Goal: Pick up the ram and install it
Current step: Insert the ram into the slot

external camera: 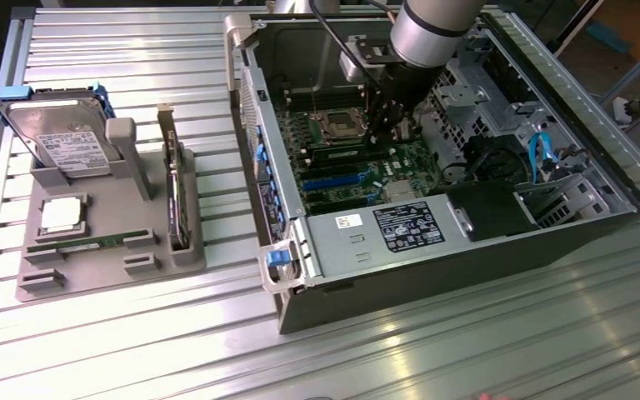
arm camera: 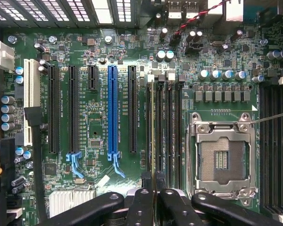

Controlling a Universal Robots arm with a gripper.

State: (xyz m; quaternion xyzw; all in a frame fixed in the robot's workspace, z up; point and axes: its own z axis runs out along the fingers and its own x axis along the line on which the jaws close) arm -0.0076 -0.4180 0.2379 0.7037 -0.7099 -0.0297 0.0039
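In the wrist view the ram (arm camera: 153, 127) shows edge-on as a thin pale line. It stands along the memory slot nearest the long expansion slots, beside the open CPU socket (arm camera: 221, 157). My gripper (arm camera: 153, 182) is shut on the ram's near end, its black fingers (arm camera: 140, 207) pressed together from both sides. I cannot tell whether the stick is seated in the slot. In the exterior view my gripper (external camera: 388, 125) reaches straight down into the open computer case (external camera: 432, 275), over the motherboard (external camera: 348, 167).
On the exterior view's left a grey fixture (external camera: 109, 279) holds a hard drive (external camera: 59, 137), a square silver CPU (external camera: 62, 213), a green stick (external camera: 76, 244) along its front and an upright dark card (external camera: 173, 196). Case walls, cables (external camera: 542, 154) and a drive cage surround the motherboard.
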